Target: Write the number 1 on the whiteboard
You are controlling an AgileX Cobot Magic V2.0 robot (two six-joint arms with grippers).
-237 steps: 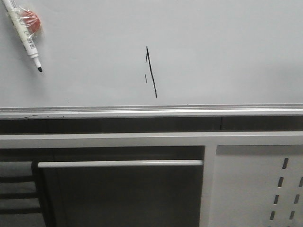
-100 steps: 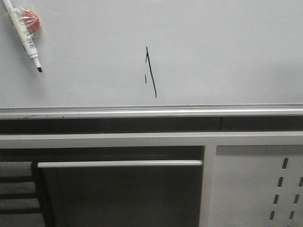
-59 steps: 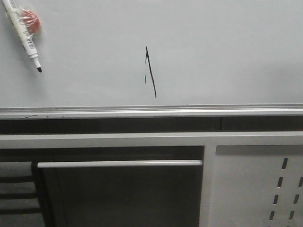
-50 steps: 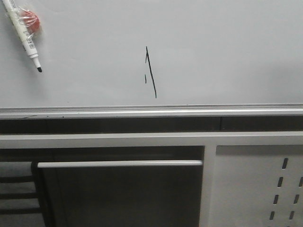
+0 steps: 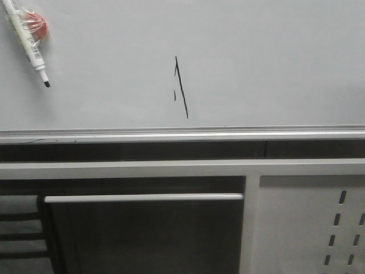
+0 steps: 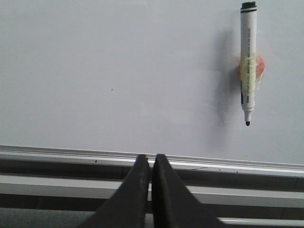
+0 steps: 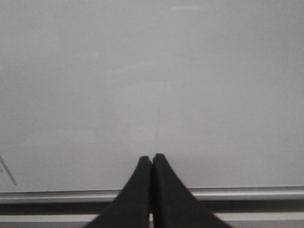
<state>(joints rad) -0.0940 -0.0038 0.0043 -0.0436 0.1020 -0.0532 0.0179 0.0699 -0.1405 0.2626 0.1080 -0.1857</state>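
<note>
The whiteboard fills the scene, the number 1 drawn near its middle above the bottom rail. A marker, apparently stuck on by a red blob, hangs upper left. Left gripper and right gripper sit pressed closed, empty.

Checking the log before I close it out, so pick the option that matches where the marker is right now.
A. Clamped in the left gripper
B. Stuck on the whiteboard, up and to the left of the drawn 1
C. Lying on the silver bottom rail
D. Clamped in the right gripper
B. The marker sits on the whiteboard up-left of the number 1, while the left gripper and right gripper are both shut and empty.
</note>
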